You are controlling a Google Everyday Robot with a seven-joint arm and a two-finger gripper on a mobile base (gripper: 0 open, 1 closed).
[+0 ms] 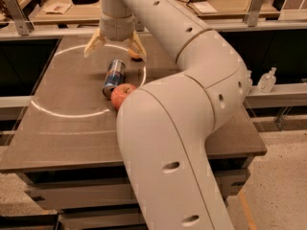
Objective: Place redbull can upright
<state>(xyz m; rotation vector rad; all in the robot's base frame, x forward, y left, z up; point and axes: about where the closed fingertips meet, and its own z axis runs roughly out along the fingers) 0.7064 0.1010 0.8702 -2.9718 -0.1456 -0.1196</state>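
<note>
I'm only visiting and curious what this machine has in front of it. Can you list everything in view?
redbull can: one, blue and silver, lying on its side on the table.
apple: one, red, by the can's near end.
orange fruit: one, orange, beyond the can, partly hidden.
table: one, dark brown, pale ring marked on top.
bottle: two, clear, on the ledge at right.
gripper: one, cream fingers spread, above the can.
arm: one, white, foreground.
</note>
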